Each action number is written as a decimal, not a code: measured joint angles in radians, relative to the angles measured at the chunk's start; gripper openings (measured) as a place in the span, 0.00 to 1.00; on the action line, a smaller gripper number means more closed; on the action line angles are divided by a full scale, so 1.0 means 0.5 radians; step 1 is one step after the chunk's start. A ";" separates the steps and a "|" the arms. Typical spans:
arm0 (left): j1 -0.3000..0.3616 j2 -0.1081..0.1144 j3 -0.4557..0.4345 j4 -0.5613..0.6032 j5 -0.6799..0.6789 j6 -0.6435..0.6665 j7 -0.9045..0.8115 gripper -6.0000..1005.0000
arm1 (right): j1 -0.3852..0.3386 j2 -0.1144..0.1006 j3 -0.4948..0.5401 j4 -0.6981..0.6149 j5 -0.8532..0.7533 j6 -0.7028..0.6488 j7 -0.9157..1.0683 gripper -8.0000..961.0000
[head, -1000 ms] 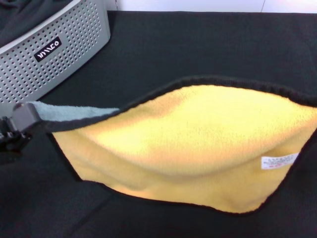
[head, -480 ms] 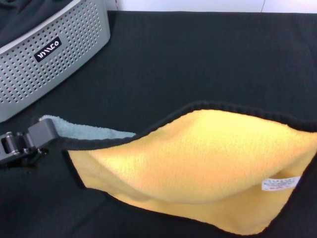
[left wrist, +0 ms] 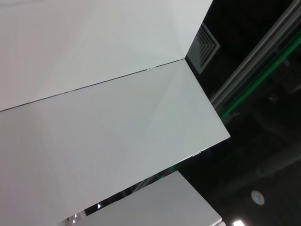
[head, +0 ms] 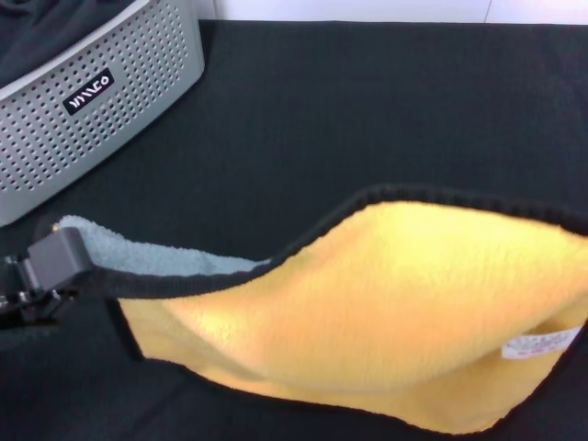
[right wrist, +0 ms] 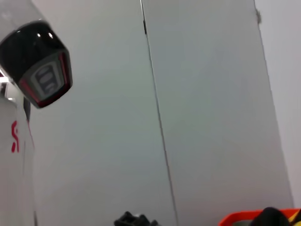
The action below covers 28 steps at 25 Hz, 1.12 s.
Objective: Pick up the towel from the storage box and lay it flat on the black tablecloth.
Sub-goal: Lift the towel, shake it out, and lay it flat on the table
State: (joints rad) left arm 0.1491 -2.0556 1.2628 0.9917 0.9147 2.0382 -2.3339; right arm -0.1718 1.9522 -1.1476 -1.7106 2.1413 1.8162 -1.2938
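The towel (head: 386,303) is yellow-orange with black edging and a white label (head: 542,345). It is stretched out sideways above the black tablecloth (head: 367,101), yellow side towards me, sagging in the middle. Its grey reverse shows at the left corner (head: 138,257). My left gripper (head: 57,261) is shut on that left corner, low at the left edge of the head view. The towel's right end runs out of the head view, and my right gripper is not in view. The storage box (head: 119,101), light grey and perforated, stands at the back left.
Dark fabric (head: 46,28) lies inside the storage box. A white wall (head: 367,9) runs behind the table's far edge. The wrist views show mostly walls and ceiling, with a strip of orange (right wrist: 249,217) at the edge of the right wrist view.
The towel has come up and towards me. Its top edge and label sit lower in the head view. My left gripper has moved up with the corner.
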 joint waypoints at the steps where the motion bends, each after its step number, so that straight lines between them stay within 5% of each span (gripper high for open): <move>1: 0.002 -0.001 0.004 -0.004 0.003 0.000 0.000 0.05 | 0.012 -0.010 -0.039 0.027 0.000 0.000 0.004 0.03; 10: -0.128 0.026 -0.009 -0.293 0.109 -0.005 0.075 0.05 | 0.175 -0.073 -0.161 0.401 -0.023 -0.001 0.088 0.04; 22: -0.774 0.078 -0.015 -1.208 0.272 -0.016 0.453 0.05 | 0.595 -0.103 -0.045 1.200 -0.263 -0.014 -0.002 0.04; 28: -0.903 0.082 -0.013 -1.339 0.304 -0.138 0.524 0.05 | 0.765 -0.124 -0.040 1.481 -0.313 -0.023 -0.097 0.04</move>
State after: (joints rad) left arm -0.3024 -2.0146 1.2564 0.3224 1.0666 1.9690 -2.0720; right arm 0.2106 1.8900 -1.1676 -0.9703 1.9849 1.8048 -1.3422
